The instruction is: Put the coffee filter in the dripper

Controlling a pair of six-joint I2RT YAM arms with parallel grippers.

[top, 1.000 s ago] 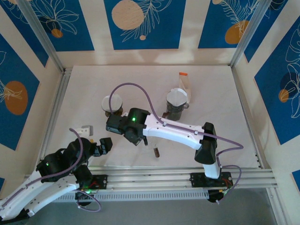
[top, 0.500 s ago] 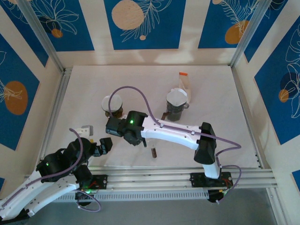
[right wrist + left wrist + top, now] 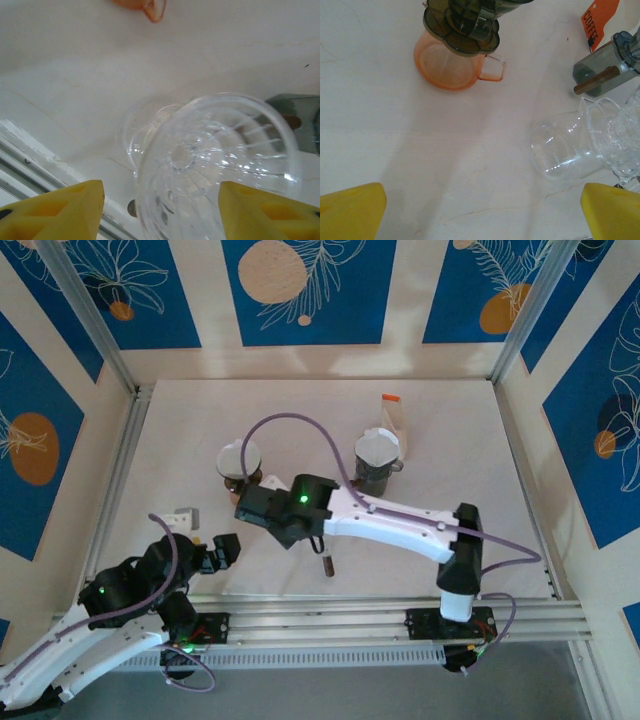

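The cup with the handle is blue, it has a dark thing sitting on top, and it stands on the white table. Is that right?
Not quite. The cup with the handle is see-through orange, not blue. The rest holds: a dark piece sits on top of it, and it stands on the white table. The left wrist view shows this.

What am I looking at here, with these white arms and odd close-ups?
Two robot arms, bolted at the edge of a table, each end in a two-finger gripper. One picture looks down from above; the other two come from wrist cameras, so the yellow shapes are fingers. On the table are a clear glass dripper, a glass jug under it, an orange handled cup, a grey container with a wooden handle and a coffee bag. The right gripper is open, facing the dripper; the left gripper is open. Neither holds anything.
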